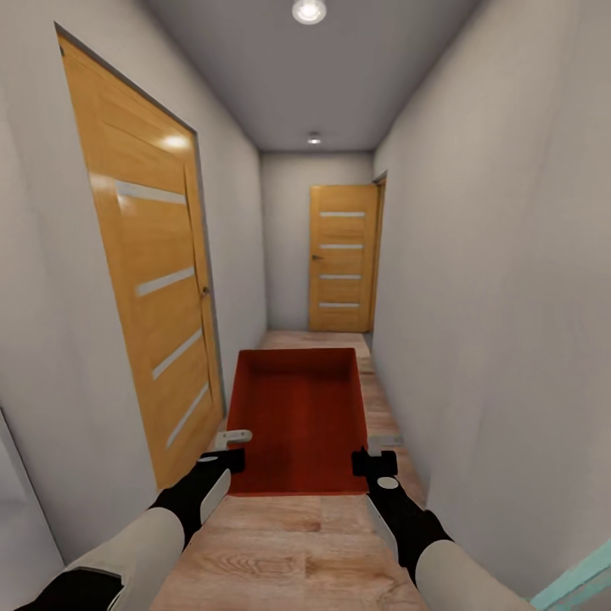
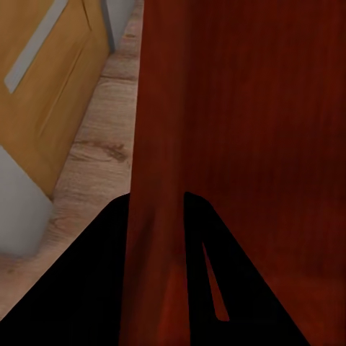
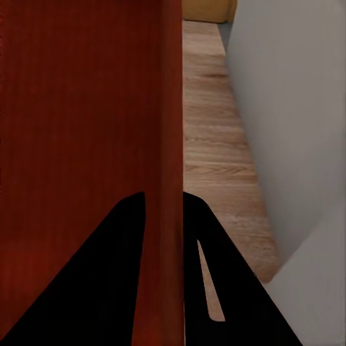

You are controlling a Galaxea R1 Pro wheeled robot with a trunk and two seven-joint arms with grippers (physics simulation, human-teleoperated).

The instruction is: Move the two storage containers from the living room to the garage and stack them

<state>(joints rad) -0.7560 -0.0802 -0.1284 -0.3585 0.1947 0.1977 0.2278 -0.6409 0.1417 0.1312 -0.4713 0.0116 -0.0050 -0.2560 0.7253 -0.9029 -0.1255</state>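
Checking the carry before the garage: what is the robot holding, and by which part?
One storage container, held by both grippers: the left gripper clamps its left side wall, the right gripper its right side wall, both near the robot-side corners.

The near wall of the red-orange rectangular open-top bin [image 1: 299,417] is seen almost edge-on. The pale turquoise strip [image 1: 581,579] is cut off at the corner; its identity cannot be told.

A narrow hallway with pale grey walls [image 1: 509,255], wood plank floor [image 1: 288,552], 2 orange doors [image 1: 157,288] at frame left and centre, and 2 ceiling lights [image 1: 309,10].
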